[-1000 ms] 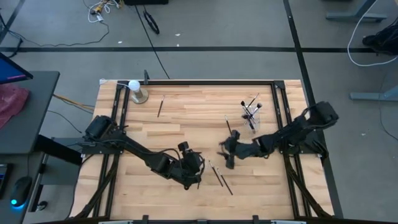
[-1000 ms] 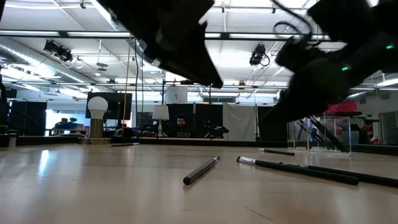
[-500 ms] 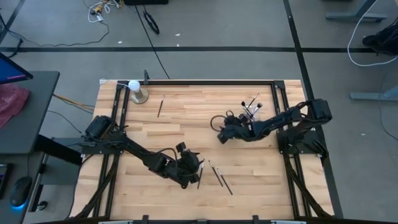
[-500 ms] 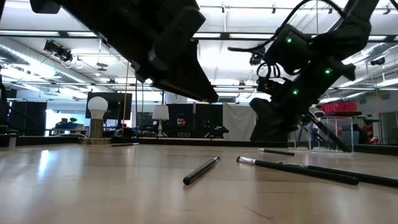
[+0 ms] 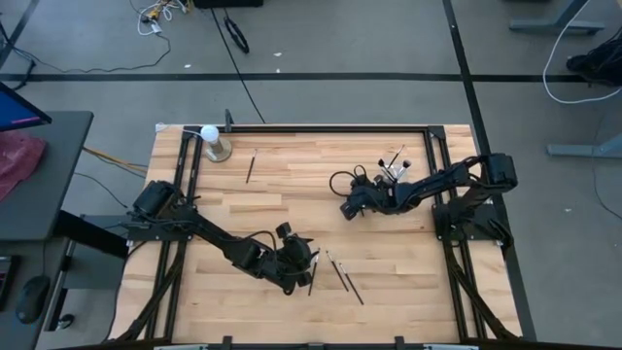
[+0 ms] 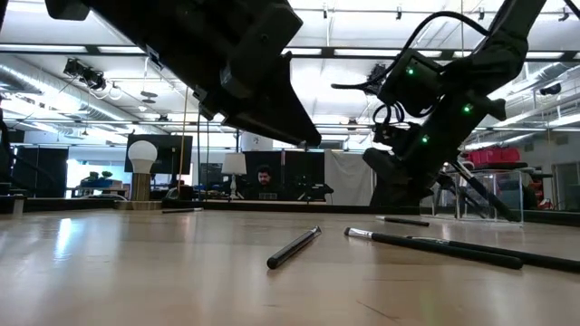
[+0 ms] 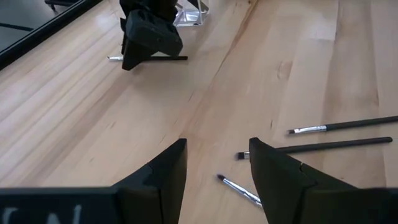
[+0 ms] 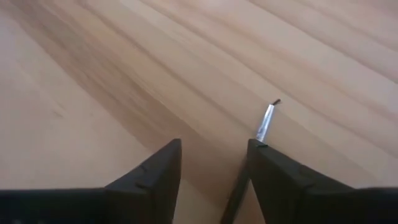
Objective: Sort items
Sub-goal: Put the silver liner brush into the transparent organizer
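Thin dark brushes lie flat on the wooden table: one (image 5: 250,165) toward the far left, three (image 5: 346,279) near the middle front, also seen in the low view (image 6: 435,244). More stand in a clear cup (image 5: 393,173). My right gripper (image 5: 347,208) is open and low over the table beside the cup. A silver-collared brush (image 8: 266,121) runs in between its fingers (image 8: 211,148). My left gripper (image 7: 217,146) is open above the table (image 5: 307,262), with a short brush (image 7: 239,190) lying just ahead of it. My right gripper stands open over the silver-collared brush, whose dark handle (image 8: 233,194) runs close along one finger (image 8: 273,177). The brush lies flat on the table. I cannot tell whether that finger touches it.
A white ball on a metallic base (image 5: 211,141) stands at the far left corner. Black rails (image 5: 432,165) run along the table's left, right and far sides. Bare wood (image 5: 292,194) lies between the two arms. A person (image 6: 264,181) sits in the room beyond.
My right gripper has swung from the middle of the table toward the far edge, nearer the cup, and come down over the silver-collared brush, still open. The brushes have not moved.
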Robot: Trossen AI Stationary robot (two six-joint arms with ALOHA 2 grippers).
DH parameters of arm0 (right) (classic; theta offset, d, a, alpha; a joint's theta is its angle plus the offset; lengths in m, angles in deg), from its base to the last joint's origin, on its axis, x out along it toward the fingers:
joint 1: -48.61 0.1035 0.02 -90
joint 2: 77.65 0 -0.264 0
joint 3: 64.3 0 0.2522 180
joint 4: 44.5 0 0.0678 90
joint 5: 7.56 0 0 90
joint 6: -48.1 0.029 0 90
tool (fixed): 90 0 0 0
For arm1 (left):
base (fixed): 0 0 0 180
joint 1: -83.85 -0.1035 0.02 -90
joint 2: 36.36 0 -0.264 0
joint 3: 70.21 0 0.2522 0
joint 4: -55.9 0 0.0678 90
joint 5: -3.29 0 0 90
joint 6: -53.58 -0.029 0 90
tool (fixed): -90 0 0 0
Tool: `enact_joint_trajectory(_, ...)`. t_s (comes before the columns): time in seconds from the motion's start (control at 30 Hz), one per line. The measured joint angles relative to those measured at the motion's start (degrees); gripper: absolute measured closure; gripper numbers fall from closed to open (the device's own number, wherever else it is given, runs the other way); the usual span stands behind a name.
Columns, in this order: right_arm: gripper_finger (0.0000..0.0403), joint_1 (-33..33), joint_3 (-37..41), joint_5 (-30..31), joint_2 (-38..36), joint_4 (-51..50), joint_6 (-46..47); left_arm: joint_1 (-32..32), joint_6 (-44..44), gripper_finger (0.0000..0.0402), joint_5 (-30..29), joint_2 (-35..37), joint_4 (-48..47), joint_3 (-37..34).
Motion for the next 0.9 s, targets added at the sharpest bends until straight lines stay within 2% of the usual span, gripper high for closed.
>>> enact_joint_trajectory(0.27, 0.0242, -2.2, -0.2, -2.1, 3.6, 2.7, -0.4, 0.0, -0.2, 0.0227, 0.0, 0.0, 0.9, 0.0)
enact_joint_trajectory(0.6, 0.0271, 1.6, 0.1, -5.9, 3.8, 6.7, -5.5, 0.0, -0.2, 0.0227, 0.0, 0.0, 0.9, 0.0)
enact_joint_trajectory(0.77, 0.0270, 2.6, 0.1, -7.9, -0.4, 0.3, -2.9, 0.0, -0.2, 0.0227, 0.0, 0.0, 0.9, 0.0)
enact_joint_trajectory(0.9, 0.0249, 2.4, 0.1, -7.3, -5.4, -9.6, 0.8, 0.0, -0.2, 0.0227, 0.0, 0.0, 0.9, 0.0)
